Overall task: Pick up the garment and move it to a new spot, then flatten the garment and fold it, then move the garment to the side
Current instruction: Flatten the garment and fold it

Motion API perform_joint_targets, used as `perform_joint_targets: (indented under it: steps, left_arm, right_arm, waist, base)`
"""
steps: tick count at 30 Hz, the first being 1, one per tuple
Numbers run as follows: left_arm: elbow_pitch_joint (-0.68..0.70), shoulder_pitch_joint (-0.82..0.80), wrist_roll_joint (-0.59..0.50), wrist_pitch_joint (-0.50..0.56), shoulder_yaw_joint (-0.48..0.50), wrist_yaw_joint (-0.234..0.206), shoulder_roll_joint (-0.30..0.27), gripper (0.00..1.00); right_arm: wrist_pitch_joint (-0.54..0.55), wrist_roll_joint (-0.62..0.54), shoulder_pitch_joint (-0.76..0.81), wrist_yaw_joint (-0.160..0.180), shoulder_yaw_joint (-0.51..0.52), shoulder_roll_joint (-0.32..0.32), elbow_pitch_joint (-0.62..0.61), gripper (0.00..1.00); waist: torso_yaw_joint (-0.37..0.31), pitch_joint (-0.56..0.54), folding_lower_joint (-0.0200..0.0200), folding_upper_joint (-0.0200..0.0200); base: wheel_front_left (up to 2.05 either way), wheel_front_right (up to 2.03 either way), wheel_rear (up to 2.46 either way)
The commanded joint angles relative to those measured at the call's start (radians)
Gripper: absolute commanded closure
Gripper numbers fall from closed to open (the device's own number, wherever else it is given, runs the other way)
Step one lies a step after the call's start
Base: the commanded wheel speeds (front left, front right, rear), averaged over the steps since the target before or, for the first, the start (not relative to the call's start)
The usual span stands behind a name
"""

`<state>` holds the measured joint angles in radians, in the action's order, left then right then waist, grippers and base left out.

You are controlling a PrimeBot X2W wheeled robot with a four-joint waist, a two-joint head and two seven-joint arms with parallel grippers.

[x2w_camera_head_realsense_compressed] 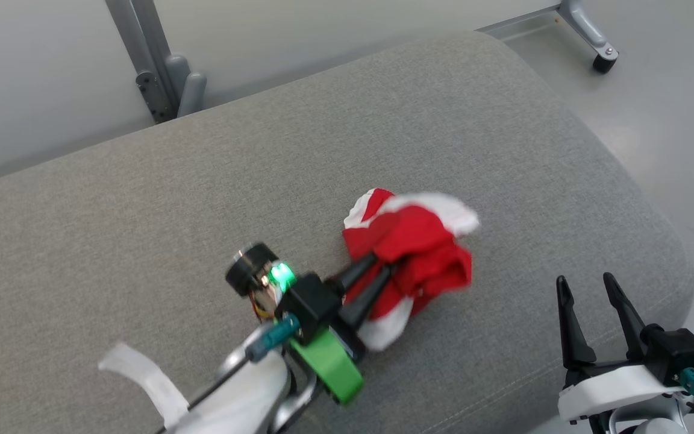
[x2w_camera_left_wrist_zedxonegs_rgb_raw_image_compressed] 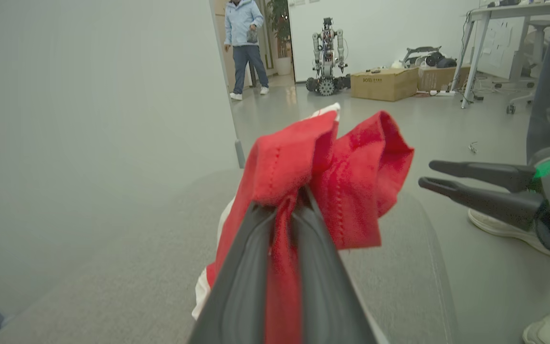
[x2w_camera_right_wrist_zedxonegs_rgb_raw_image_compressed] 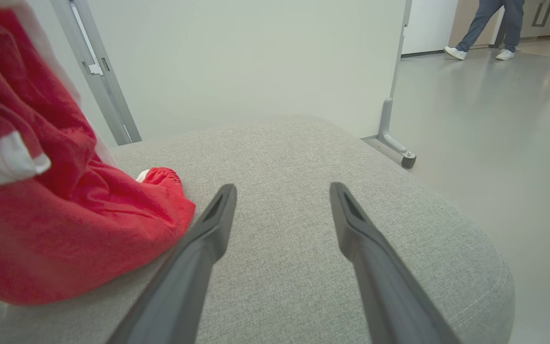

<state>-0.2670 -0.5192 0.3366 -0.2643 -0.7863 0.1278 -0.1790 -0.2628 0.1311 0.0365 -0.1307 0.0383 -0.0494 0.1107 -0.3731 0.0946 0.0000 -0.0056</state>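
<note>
Currently left gripper (x2w_camera_head_realsense_compressed: 383, 263) clamped shut on bunched red-and-white garment (x2w_camera_head_realsense_compressed: 425, 241), over grey cushion (x2w_camera_head_realsense_compressed: 202, 181). Right gripper (x2w_camera_head_realsense_compressed: 585, 281): spread wide, holding nothing, near cushion's edge.

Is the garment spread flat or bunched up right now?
Bunched up: the red and white garment is a crumpled wad pinched in the shut left gripper, its folds piled together, not laid out on the grey cushion.
</note>
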Motion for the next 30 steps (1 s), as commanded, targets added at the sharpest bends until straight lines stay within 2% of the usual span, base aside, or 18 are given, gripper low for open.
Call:
perform_joint_targets:
  steps: [1,5,10,13,19,20,22,24,25,26,27,28,30]
  left_arm:
    - [0.008,0.050,0.022,0.000,-0.041,0.002,-0.028,1.00]
    - [0.028,0.135,0.055,0.000,-0.148,0.002,-0.072,1.00]
    - [0.049,0.165,0.064,0.000,-0.186,0.002,-0.110,1.00]
    - [0.041,0.170,0.068,0.000,-0.157,0.002,-0.125,1.00]
    - [0.020,0.200,0.058,0.000,-0.025,0.002,-0.141,1.00]
    - [0.016,0.209,0.058,0.000,0.005,0.002,-0.142,0.97]
    - [0.009,0.226,0.056,0.000,0.058,0.002,-0.143,0.81]
    - [0.002,0.252,0.060,0.000,0.098,0.002,-0.137,0.71]
    - [-0.001,0.264,0.062,0.000,0.118,0.002,-0.134,0.58]
    - [-0.005,0.275,0.066,0.000,0.137,0.002,-0.130,0.31]
    - [-0.006,0.287,0.066,0.000,0.156,0.002,-0.127,0.09]
    - [-0.007,0.298,0.066,0.000,0.176,0.002,-0.121,0.00]
    - [-0.012,0.319,0.058,0.000,0.216,0.002,-0.107,0.00]
  right_arm:
    - [-0.003,0.010,0.009,0.000,0.005,-0.002,0.001,0.00]
    - [-0.003,-0.003,0.008,0.000,0.016,-0.002,0.001,0.00]
    - [-0.003,-0.011,-0.004,0.000,0.019,-0.002,0.000,0.00]
    - [-0.003,-0.014,-0.013,0.000,0.013,-0.002,0.003,0.00]
    - [-0.003,-0.017,-0.008,0.000,0.010,-0.002,0.005,0.00]
    - [-0.003,-0.017,-0.005,0.000,0.012,-0.002,0.005,0.00]
    - [-0.003,-0.018,0.000,0.000,0.011,-0.002,0.005,0.00]
    - [-0.003,-0.017,0.004,0.000,0.010,-0.002,0.005,0.00]
    - [-0.003,-0.016,0.005,0.000,0.010,-0.002,0.005,0.00]
    - [-0.003,-0.015,0.007,0.000,0.009,-0.002,0.005,0.00]
    - [-0.003,-0.014,0.010,0.000,0.009,-0.002,0.005,0.00]
    - [-0.003,-0.013,0.012,0.000,0.010,-0.002,0.006,0.00]
    - [-0.003,-0.012,0.013,0.000,0.013,-0.002,0.006,0.00]
  waist:
    - [0.017,0.006,0.0000,0.0056]
    - [0.060,0.014,0.0000,0.0056]
    - [0.118,0.018,0.0000,0.0056]
    - [0.146,0.016,0.0000,0.0056]
    - [0.175,0.006,0.0000,0.0056]
    - [0.178,0.004,0.0000,0.0056]
    - [0.183,0.002,0.0000,0.0056]
    - [0.187,0.002,0.0000,0.0056]
    - [0.188,0.002,0.0000,0.0056]
    - [0.189,0.003,0.0000,0.0056]
    - [0.190,0.003,0.0000,0.0056]
    - [0.192,0.005,0.0000,0.0056]
    - [0.196,0.008,0.0000,0.0056]
  base:
    - [0.00,0.00,0.00]
    - [0.00,0.00,0.00]
    - [0.00,0.00,0.00]
    - [0.00,0.00,0.00]
    - [0.00,0.00,0.00]
    - [0.00,0.00,0.00]
    - [0.00,0.00,0.00]
    - [0.00,0.00,0.00]
    - [0.00,0.00,0.00]
    - [0.00,0.00,0.00]
    - [0.00,0.00,0.00]
    - [0.00,0.00,0.00]
    - [0.00,0.00,0.00]
